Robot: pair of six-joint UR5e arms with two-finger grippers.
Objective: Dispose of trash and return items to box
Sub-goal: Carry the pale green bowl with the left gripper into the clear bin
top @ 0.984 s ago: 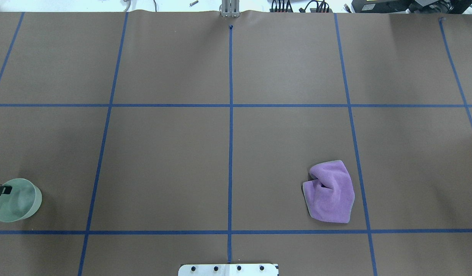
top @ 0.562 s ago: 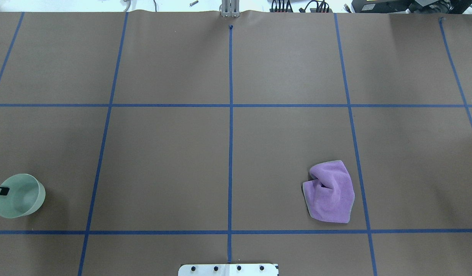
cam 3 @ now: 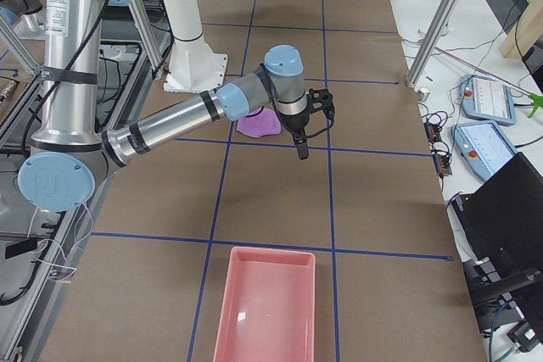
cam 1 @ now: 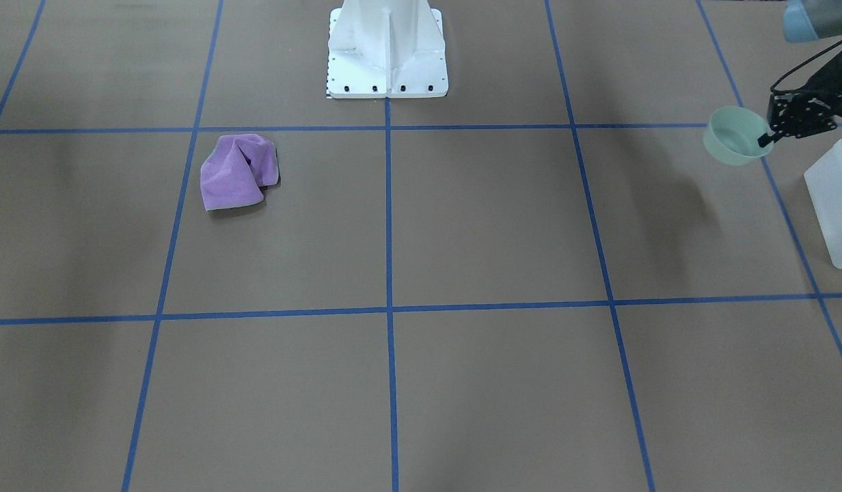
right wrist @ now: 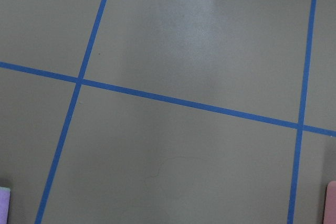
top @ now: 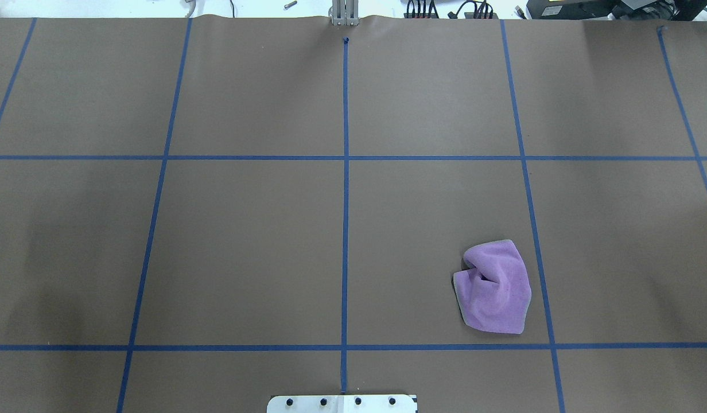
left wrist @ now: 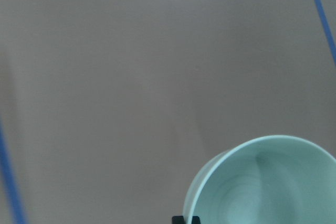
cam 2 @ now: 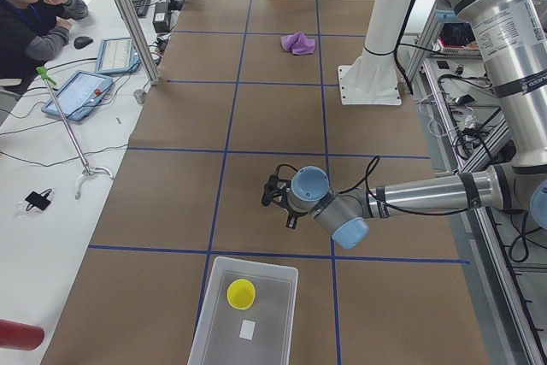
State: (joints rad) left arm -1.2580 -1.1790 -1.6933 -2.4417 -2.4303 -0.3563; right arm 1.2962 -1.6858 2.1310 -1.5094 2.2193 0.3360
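Look to the upper right corner of your front-facing view. There the left claw (cam 1: 763,141) is clamped on the rim of the pale green bowl (cam 1: 734,137). The bowl is tipped, with its mouth turned partly toward that camera. It seems to hang clear of the table (cam 1: 462,225), though the steep angle leaves that uncertain. Just below and to the right of it, cut off by the right edge of the frame, stands the frosted white box (cam 1: 836,205). Bowl and box are near each other but apart.

In the left wrist view the bowl fills the lower right corner. A black fingertip (left wrist: 184,219) shows against its outer wall at the bottom edge. In the overhead view you get only a green sliver of the bowl at the far left edge.

In the left side view the box sits at the bottom of the frame. The yellow cup (cam 2: 241,293) stands inside it, in the upper half of the box as framed. A small white slip (cam 2: 247,329) lies on the box floor just below the cup.

The right claw (cam 3: 301,148) hangs over the middle of the right side view with its fingers pointing down. From that view alone you cannot tell whether they are apart or together.

A crumpled purple cloth (cam 1: 238,171) lies on the table in the upper left of the front-facing view. A pink tray (cam 3: 265,303) sits at the bottom centre of the right side view.
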